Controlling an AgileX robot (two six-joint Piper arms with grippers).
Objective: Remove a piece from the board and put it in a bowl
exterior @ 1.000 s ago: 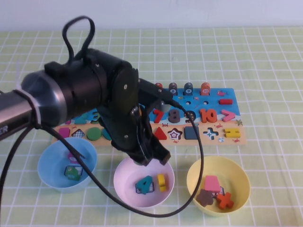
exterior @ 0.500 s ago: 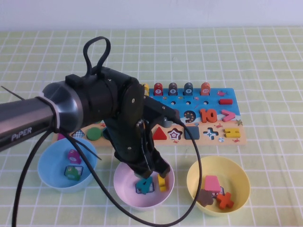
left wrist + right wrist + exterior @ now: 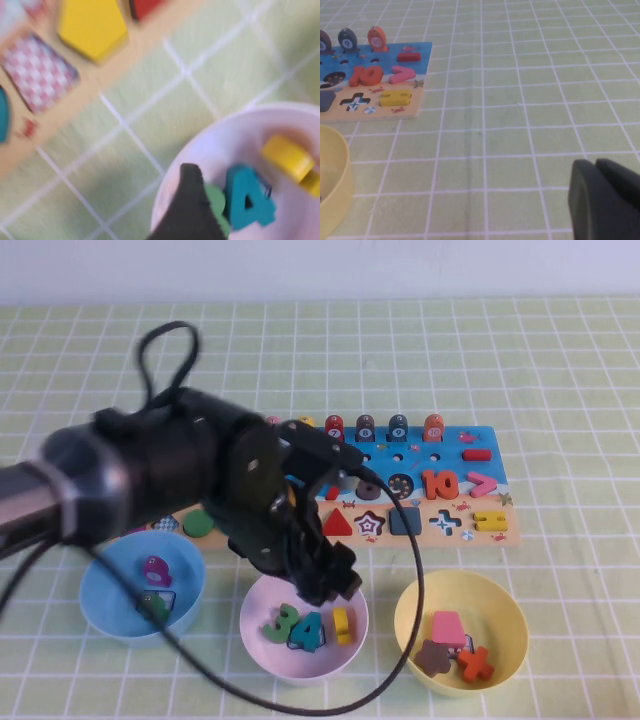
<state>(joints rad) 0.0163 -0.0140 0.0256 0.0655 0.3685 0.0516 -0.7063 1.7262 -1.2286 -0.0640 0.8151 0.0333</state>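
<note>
The piece, a green numeral 3 (image 3: 283,624), lies free in the pink-lilac bowl (image 3: 300,672) beside a teal 4 (image 3: 308,630). My left gripper (image 3: 328,585) hangs open just above the bowl's far rim, holding nothing. In the left wrist view one dark finger (image 3: 192,210) partly covers the green piece (image 3: 216,202) inside the bowl (image 3: 225,145). The board (image 3: 470,445) lies behind the bowls, its left half hidden by my left arm. My right gripper (image 3: 596,165) is shut and empty, low over the checked cloth to the right of the board (image 3: 370,112); the high view does not show it.
A light blue bowl (image 3: 110,610) stands left of the pink one and a yellow bowl (image 3: 500,610) to its right, both holding pieces. A yellow piece (image 3: 342,624) shares the pink bowl. The left arm's black cable loops in front of the bowls.
The left gripper has opened and come down slightly toward the bowl's far rim. The green 3 has dropped out of it and now lies in the pink bowl.
</note>
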